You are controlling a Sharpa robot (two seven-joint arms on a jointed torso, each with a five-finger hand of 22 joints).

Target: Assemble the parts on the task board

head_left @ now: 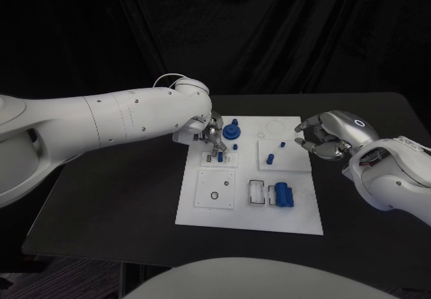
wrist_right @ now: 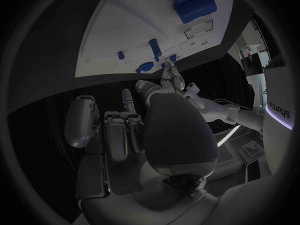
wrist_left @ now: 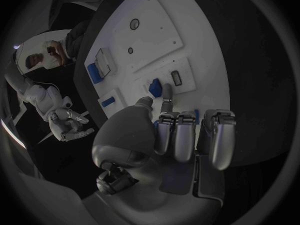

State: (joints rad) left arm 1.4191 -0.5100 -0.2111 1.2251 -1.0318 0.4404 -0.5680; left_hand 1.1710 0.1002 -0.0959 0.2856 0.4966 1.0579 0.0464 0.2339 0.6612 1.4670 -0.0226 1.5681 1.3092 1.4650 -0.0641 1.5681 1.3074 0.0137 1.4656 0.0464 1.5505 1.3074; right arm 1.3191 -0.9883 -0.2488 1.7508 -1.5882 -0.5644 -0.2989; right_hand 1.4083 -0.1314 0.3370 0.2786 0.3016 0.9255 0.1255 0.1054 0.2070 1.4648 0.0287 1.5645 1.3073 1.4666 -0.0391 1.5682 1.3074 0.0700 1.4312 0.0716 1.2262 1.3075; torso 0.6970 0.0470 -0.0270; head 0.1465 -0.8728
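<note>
Blue peg (head_left: 221,157) stands upright just beneath our left hand (head_left: 208,132), fingers (head_left: 215,144) poised above it; right hand (head_left: 325,137), curled and empty, waits farther off.

table (head_left: 117,205): black | backdrop (head_left: 296,43): dark curtain behind table

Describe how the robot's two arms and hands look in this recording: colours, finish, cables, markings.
Both arms are smooth, glossy white shells with small dark fastener dots. The left arm carries a thin white cable loop near its wrist. Each ends in a silver metallic many-fingered hand: left hand, right hand. The right hand's back bears a small glowing ring marking.
</note>
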